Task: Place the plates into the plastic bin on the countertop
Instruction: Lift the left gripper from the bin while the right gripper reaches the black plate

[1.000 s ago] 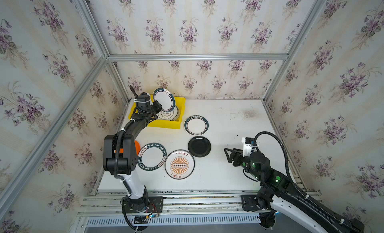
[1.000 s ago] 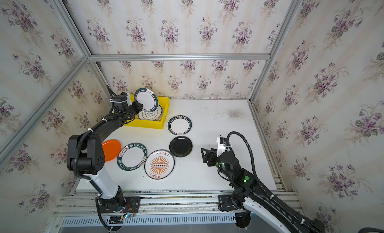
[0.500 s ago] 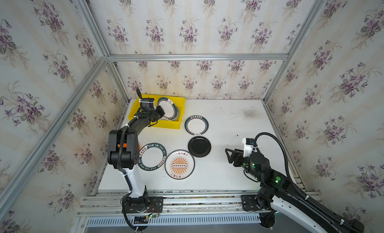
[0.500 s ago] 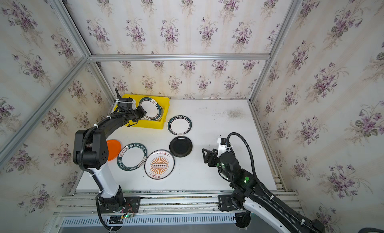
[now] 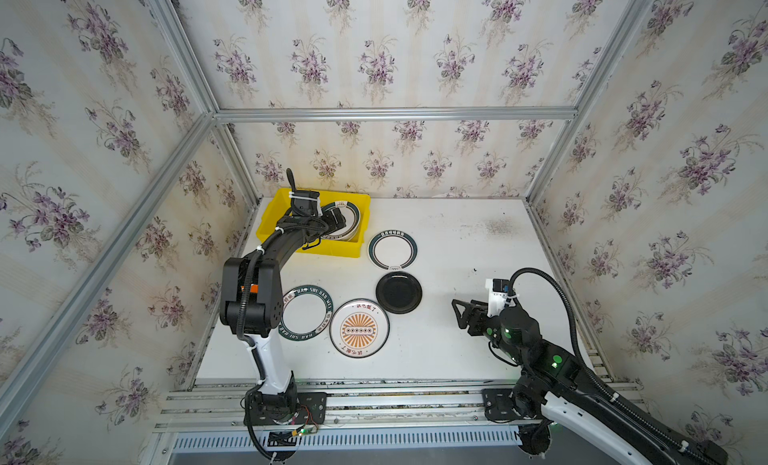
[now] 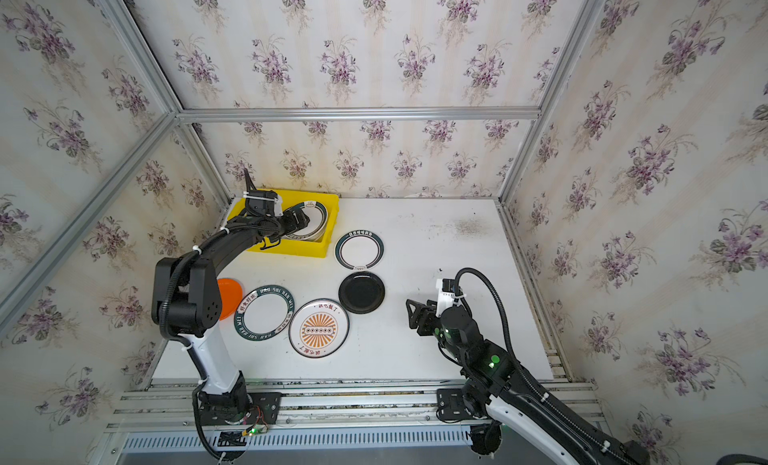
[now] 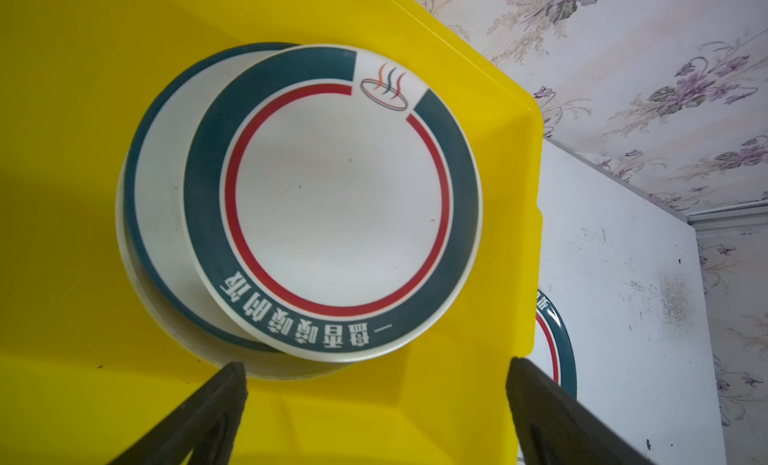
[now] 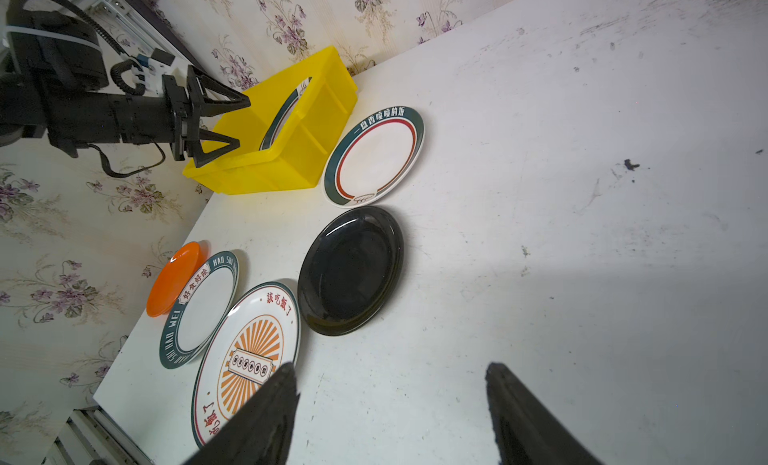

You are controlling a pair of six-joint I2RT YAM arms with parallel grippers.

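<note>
My left pincer (image 7: 376, 363) gapes (right pincer (image 8: 391, 366) too); retreating could clip the tilted green-rimmed white plate (image 7: 332, 197) in the yellow plastic bin (image 7: 62, 151).

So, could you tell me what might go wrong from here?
1. The top green-rimmed plate lies off-centre on the stack in the yellow bin; further plates may sit tilted or slide.
2. The open left gripper hangs close to that stack and could clip it when moving.
3. The sunburst plate seems to touch the HAO SHI HAO WEI plate; lifting one may drag the other.
</note>
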